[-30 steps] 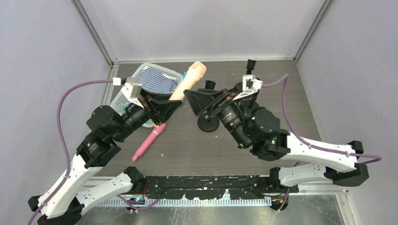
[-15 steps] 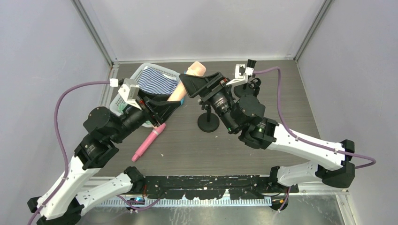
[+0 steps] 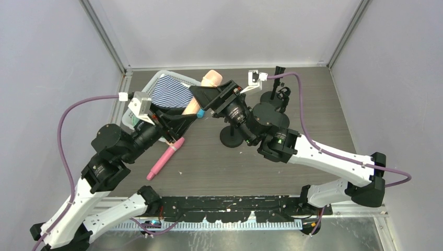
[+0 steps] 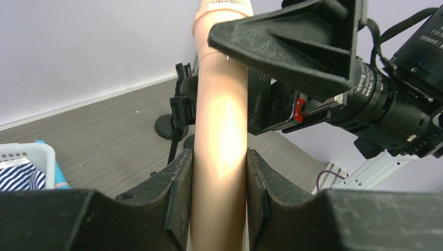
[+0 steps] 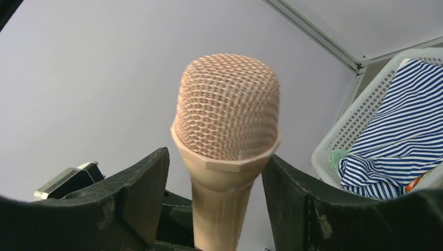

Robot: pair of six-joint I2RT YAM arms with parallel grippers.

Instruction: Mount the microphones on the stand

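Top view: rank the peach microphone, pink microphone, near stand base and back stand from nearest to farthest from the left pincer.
1. peach microphone: clamped in the left pincer, slanting toward the back.
2. pink microphone: lying on the table, just on the pincer's near side.
3. near stand base: to its right, mid-table.
4. back stand: farthest, right rear.

R gripper (image 5: 215,157) swung left onto peach mic (image 5: 228,110) head (jaws straddling, narrowing).
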